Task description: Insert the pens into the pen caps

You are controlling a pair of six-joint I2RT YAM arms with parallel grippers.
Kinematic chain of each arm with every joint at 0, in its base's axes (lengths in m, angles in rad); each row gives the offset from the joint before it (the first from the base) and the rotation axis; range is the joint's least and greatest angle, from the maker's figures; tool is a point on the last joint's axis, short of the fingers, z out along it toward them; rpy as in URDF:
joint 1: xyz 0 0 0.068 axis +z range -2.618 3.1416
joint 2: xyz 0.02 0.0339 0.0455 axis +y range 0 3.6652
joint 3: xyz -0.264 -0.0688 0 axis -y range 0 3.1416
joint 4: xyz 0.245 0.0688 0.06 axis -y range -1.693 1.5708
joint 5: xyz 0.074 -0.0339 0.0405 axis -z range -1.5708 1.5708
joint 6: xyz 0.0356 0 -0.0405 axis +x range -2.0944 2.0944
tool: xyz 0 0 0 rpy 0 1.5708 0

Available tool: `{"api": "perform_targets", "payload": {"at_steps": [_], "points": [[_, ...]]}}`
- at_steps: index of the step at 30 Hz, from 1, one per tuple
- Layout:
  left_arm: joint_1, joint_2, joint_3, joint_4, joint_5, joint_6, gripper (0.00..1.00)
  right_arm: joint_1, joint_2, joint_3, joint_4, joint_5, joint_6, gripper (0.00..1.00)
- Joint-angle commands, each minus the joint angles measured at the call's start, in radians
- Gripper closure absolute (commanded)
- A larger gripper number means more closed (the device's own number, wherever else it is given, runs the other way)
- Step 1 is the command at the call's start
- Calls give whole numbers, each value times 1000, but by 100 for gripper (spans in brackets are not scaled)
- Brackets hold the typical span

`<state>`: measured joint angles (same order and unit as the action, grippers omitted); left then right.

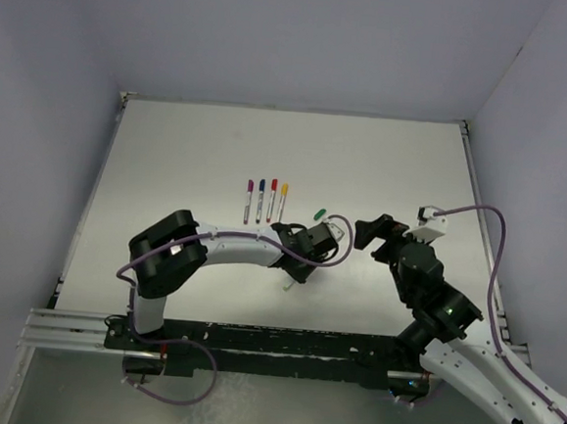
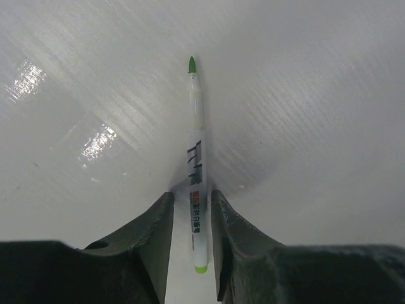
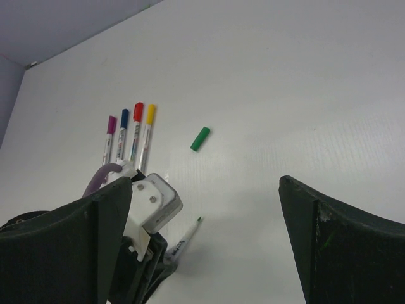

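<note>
The white tabletop (image 1: 170, 154) carries everything, with pale walls on three sides. The left arm (image 1: 232, 247) reaches across the middle; its fingers (image 2: 152, 234) are part open around the rear barrel of the green-tipped pen (image 2: 196, 158), uncapped, lying flat on the tabletop. The right arm's fingers (image 3: 342, 247) are spread wide and grasp nothing, near and facing the left wrist. Beyond the left wrist, four capped pens (image 3: 130, 136) lie side by side: purple, blue, red, yellow. The green cap (image 3: 200, 139) lies alone just right of them. The green-tipped pen's barrel bears black lettering and a red block, too blurred to read.
</note>
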<state>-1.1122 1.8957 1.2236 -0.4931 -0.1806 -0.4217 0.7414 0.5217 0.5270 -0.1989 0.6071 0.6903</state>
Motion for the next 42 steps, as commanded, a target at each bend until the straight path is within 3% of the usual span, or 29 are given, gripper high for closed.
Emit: {"api": "perform_targets", "payload": {"at_steps": [1,6,9,17,24,33,42], "points": [[15,51,-59,-91,94,34,66,6,-21,33,15,5,31,0],[15,74,-53,-105,91,38,67,7,-23,30,16,13,32,0],[15,89,-53,-101,108,38,73,7,-26,31,15,21,30,0],[12,111,-59,-45,198,47,100,7,-28,37,14,36,25,0],[13,87,-95,-10,156,12,100,7,-30,48,-16,74,27,0],[49,-123,-149,-22,108,-9,100,6,23,98,-73,196,50,0],[59,-306,-182,-78,43,-38,100,7,242,187,-111,249,76,2]]}}
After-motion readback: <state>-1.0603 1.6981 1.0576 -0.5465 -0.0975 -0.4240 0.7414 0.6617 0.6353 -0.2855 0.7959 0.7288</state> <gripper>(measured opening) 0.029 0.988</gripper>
